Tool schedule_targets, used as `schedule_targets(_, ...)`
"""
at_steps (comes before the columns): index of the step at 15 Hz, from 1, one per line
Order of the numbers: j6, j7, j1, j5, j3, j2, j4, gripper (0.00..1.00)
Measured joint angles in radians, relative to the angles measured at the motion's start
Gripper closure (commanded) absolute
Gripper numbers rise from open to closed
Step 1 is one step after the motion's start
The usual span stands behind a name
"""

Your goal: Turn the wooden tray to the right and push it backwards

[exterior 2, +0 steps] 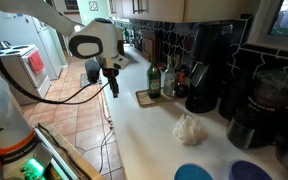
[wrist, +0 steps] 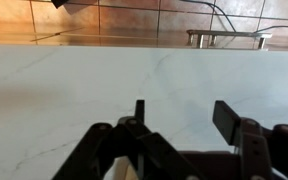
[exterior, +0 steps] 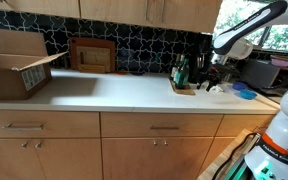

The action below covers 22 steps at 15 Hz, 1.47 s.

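The small light wooden tray (exterior: 183,90) stands on the white counter near the back wall and holds a few bottles (exterior: 181,71). It also shows in an exterior view (exterior 2: 144,98), with the bottles (exterior 2: 155,80) upright on it. My gripper (exterior 2: 112,86) hangs open and empty above the counter edge, a short way in front of the tray and apart from it. In an exterior view the gripper (exterior: 218,72) sits just beside the tray. In the wrist view my open fingers (wrist: 182,115) frame only bare white counter; a corner of the tray shows at the bottom edge of that view, partly hidden behind the gripper.
A big cardboard box (exterior: 14,62) and brown wooden boards (exterior: 92,54) stand at the back of the counter. A black coffee machine (exterior 2: 206,66), a crumpled white cloth (exterior 2: 189,128) and blue dishes (exterior 2: 193,172) lie beyond the tray.
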Motion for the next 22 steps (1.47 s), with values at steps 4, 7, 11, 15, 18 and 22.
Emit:
schedule_targets(4, 0.081, 0.05, -0.05, 0.027, -0.039, 0.07, 0.003, 0.89)
schedule_targets(7, 0.18, 0.118, -0.071, 0.051, -0.044, 0.145, 0.023, 1.0)
schedule_targets(11, 0.306, 0.178, -0.069, 0.091, -0.039, 0.248, 0.073, 0.97)
schedule_targets(15, 0.391, 0.246, -0.066, 0.081, -0.026, 0.35, 0.137, 0.97)
schedule_targets(18, 0.435, 0.294, -0.058, 0.048, -0.022, 0.425, 0.177, 0.98)
schedule_targets(22, 0.504, 0.389, -0.034, -0.076, -0.046, 0.509, 0.212, 0.97)
